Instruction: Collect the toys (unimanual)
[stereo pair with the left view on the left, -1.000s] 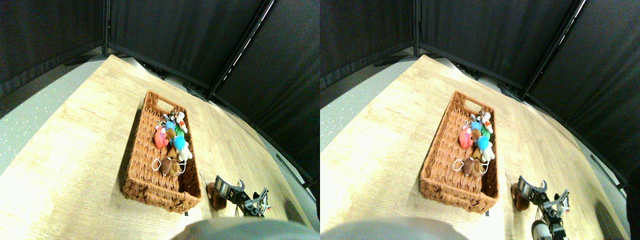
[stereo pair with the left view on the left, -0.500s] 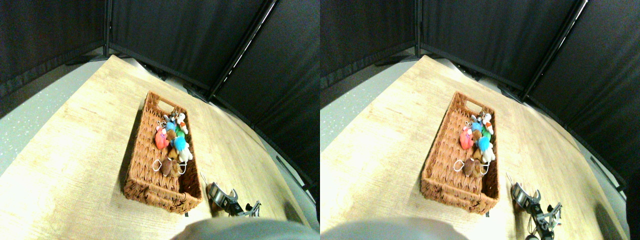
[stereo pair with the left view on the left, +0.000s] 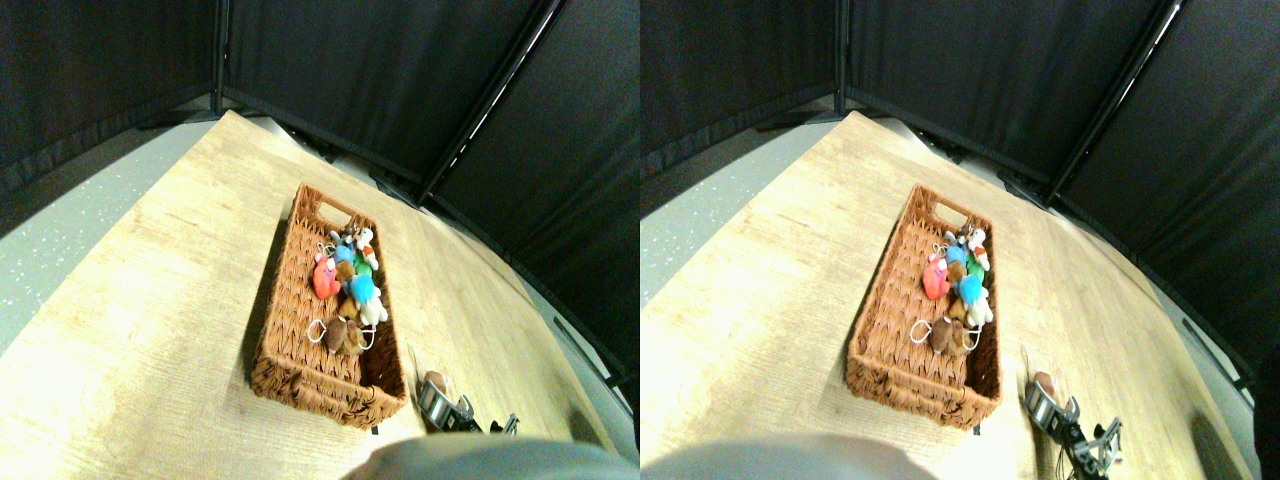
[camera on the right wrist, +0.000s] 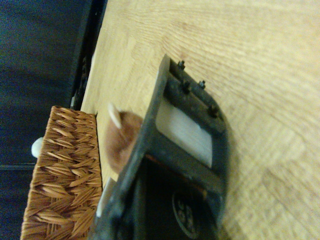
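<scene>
A pale wooden table (stereo pair with the left view on the left: 150, 330) ran across the stereo pair view, with black curtain panels (stereo pair with the left view on the left: 350, 70) standing behind its far edges. On it lay a long brown wicker basket (stereo pair with the left view on the left: 290, 340), a handle slot cut in its far end. Inside, bunched along the right wall, sat a pile of small plush toys (stereo pair with the left view on the left: 348, 285) — a pink-red one (stereo pair with the left view on the left: 325, 279) on the left of the heap, a blue one (stereo pair with the left view on the left: 362, 288) in the middle, a white one (stereo pair with the left view on the left: 365, 240) at the far end, and a brown one (stereo pair with the left view on the left: 338, 336) nearest the camera with a white loop cord (stereo pair with the left view on the left: 317, 331) lying beside it.

Just right of the basket's near corner, one more brown toy (stereo pair with the left view on the left: 433, 380) rested on the table, outside the basket. The right gripper (stereo pair with the left view on the left: 440, 402) was right against it, low over the wood, reaching in from the lower right.

In the wrist view the dark jaw frame (camera on the right wrist: 185, 145) covered part of that round brown toy (camera on the right wrist: 120, 140), which sat between the jaw and the basket's woven wall (camera on the right wrist: 60, 175) — whether the jaws were closed on the toy or merely beside it, I could not tell
</scene>
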